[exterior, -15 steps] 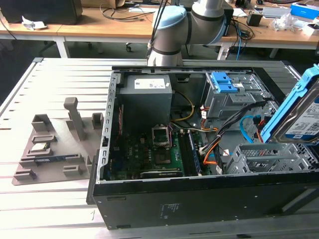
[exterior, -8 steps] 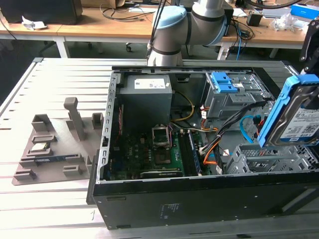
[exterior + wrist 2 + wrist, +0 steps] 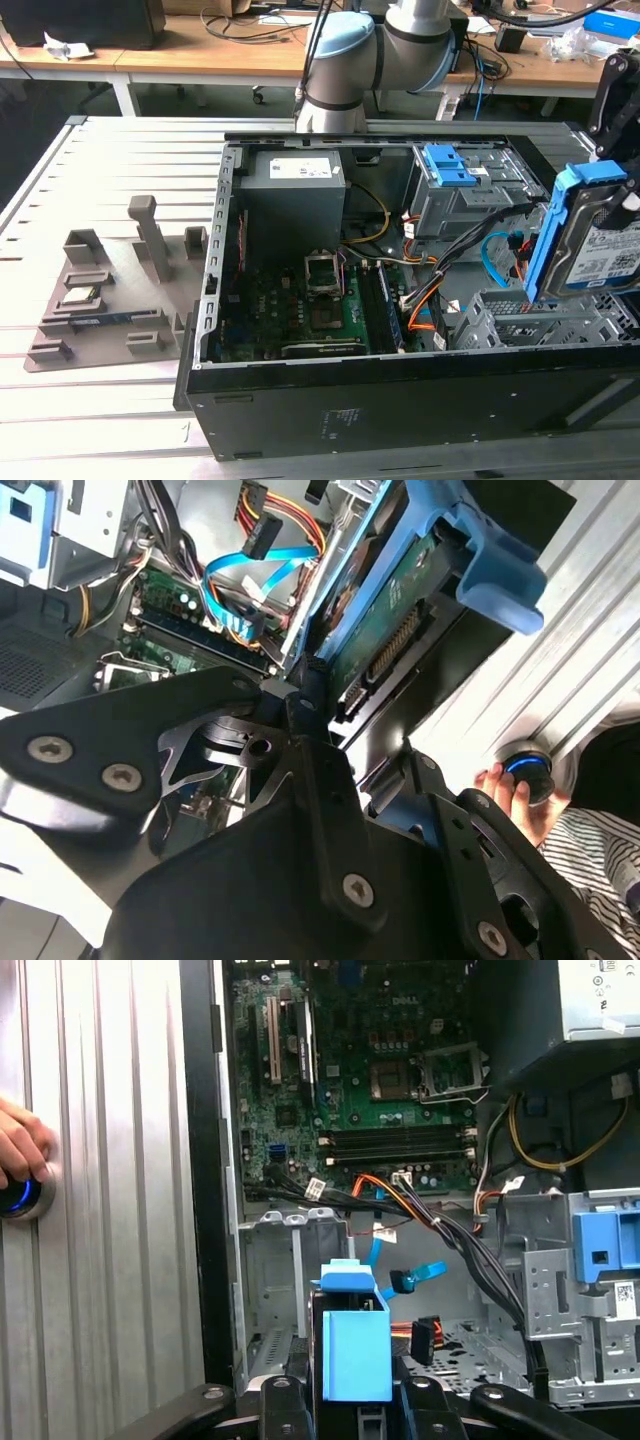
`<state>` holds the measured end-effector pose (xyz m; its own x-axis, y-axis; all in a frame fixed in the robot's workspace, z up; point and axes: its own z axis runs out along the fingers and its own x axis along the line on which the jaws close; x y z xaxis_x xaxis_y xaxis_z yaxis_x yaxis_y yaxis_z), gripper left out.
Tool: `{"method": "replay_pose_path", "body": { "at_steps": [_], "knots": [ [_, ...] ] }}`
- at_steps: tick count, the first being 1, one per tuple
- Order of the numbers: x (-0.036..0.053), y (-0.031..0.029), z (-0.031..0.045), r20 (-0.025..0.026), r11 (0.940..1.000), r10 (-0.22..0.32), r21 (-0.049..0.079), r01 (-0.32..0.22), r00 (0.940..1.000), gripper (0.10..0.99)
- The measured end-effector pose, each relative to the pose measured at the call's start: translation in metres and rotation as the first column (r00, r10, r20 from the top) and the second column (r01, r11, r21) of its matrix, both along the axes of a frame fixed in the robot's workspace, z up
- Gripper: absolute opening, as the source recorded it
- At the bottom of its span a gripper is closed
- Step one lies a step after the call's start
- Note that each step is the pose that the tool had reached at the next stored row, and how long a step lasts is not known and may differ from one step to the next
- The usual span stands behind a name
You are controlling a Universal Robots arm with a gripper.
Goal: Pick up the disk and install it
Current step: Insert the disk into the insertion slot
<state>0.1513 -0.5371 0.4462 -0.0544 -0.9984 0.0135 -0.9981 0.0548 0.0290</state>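
The disk [image 3: 600, 255], a silver drive with a white-and-blue label in a bright blue carrier frame, hangs upright at the exterior view's right. It is just above the empty metal drive cage [image 3: 530, 320] of the open computer case [image 3: 400, 400]. My gripper [image 3: 622, 195] comes down from above and is shut on the disk. In the first wrist view the blue carrier [image 3: 355, 1350] sits between my gripper [image 3: 355, 1405] fingers, with the empty cage [image 3: 290, 1280] beyond it. In the second wrist view the disk's green circuit side [image 3: 400, 610] shows edge-on, clamped in my gripper [image 3: 355, 725].
Inside the case are the motherboard [image 3: 300, 310], a grey power-supply box [image 3: 295, 200], a blue latch [image 3: 447, 165] on the upper bay, and loose orange, black and blue cables [image 3: 450, 280] near the cage. A grey fixture [image 3: 110, 290] lies on the table. A hand [image 3: 20, 1150] rests on a blue-lit button.
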Motion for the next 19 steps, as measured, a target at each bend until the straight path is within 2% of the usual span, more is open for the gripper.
{"method": "replay_pose_path", "body": {
  "at_steps": [7, 9, 11, 13, 14, 19],
  "knots": [
    [-0.0002, -0.0006, -0.0052, 0.0001, 1.0000, 0.000, 0.000, 0.000, 1.0000, 0.369],
    [-0.0030, -0.0006, -0.0057, 0.0009, 1.0000, 0.000, 0.000, 0.000, 1.0000, 0.369],
    [-0.0064, -0.0006, -0.0038, 0.0044, 1.0000, 0.000, 0.000, 0.000, 1.0000, 0.369],
    [-0.0113, -0.0006, 0.0031, 0.0106, 1.0000, 0.000, 0.000, 0.000, 0.9999, 0.369],
    [-0.0140, -0.0006, 0.0041, 0.0123, 1.0000, 0.000, 0.000, 0.000, 0.9999, 0.369],
    [-0.0157, -0.0006, 0.0057, 0.0128, 1.0000, 0.000, 0.000, 0.000, 0.9999, 0.369]
  ]
}}
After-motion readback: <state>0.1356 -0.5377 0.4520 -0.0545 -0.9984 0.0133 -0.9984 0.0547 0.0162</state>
